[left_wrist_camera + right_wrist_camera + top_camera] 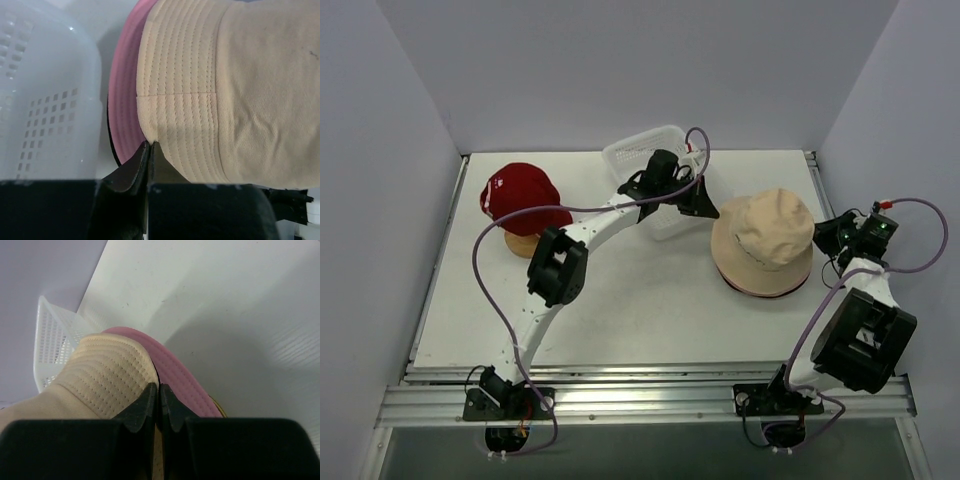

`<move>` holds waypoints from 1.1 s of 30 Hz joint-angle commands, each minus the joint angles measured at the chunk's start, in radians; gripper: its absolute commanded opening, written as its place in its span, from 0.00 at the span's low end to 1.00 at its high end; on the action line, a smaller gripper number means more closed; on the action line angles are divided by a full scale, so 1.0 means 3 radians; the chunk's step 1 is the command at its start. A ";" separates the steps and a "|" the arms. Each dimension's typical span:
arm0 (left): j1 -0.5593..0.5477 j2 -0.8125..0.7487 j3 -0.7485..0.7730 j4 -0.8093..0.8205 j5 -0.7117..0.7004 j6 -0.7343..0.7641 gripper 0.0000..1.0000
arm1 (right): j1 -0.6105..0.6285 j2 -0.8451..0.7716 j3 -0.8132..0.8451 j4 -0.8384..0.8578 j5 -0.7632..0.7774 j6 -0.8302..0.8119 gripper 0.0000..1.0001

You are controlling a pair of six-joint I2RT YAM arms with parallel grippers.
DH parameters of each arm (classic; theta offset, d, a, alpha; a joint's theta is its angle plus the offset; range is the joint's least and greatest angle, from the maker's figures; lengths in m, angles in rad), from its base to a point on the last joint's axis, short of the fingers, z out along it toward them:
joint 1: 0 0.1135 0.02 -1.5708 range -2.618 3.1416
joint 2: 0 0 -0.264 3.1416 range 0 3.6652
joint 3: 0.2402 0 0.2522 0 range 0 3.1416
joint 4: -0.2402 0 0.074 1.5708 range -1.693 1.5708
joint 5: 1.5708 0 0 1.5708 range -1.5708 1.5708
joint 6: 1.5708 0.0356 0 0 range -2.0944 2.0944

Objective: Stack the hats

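Tan bucket hat [763,238] tops the pink hat [125,100]; left fingers [134,170] and right fingers [142,407] both pinch its brim. We'd pull both sides evenly.

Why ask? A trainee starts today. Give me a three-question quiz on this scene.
1. Which hat lies between the left claw and right claw? A) black hat B) tan hat C) red cap
2. True or false: both claws stand open.
3. What colour is the brim just under that hat?
Key: 1 B. 2 False: both are shut on the tan hat's brim. 3 Pink: the pink hat lies beneath it.
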 commanded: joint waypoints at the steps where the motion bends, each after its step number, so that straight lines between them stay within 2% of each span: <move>1: -0.0009 0.0149 0.0266 -0.0496 -0.0403 0.0265 0.02 | 0.0039 0.0106 -0.0019 0.0176 0.0247 -0.0061 0.00; 5: -0.0029 0.0191 0.0333 -0.0656 -0.0588 0.0363 0.02 | 0.0100 0.0188 -0.0044 0.0130 0.0487 -0.0097 0.00; 14: -0.0157 0.0002 -0.0112 -0.0472 -0.0869 0.0577 0.02 | 0.0111 0.0387 -0.0387 0.0457 0.0640 -0.0010 0.00; 20: -0.0234 -0.0080 -0.0382 -0.0339 -0.1084 0.0649 0.02 | 0.0075 0.0332 -0.0458 0.0452 0.0768 -0.0056 0.00; 27: -0.0275 -0.0300 -0.0883 0.0059 -0.1273 0.0654 0.02 | 0.0075 0.0285 -0.0438 0.0365 0.0942 -0.0112 0.00; 33: -0.0270 -0.0632 -0.1191 0.0305 -0.1253 0.0649 0.03 | 0.0075 0.0112 -0.0362 0.0325 0.0819 -0.0061 0.01</move>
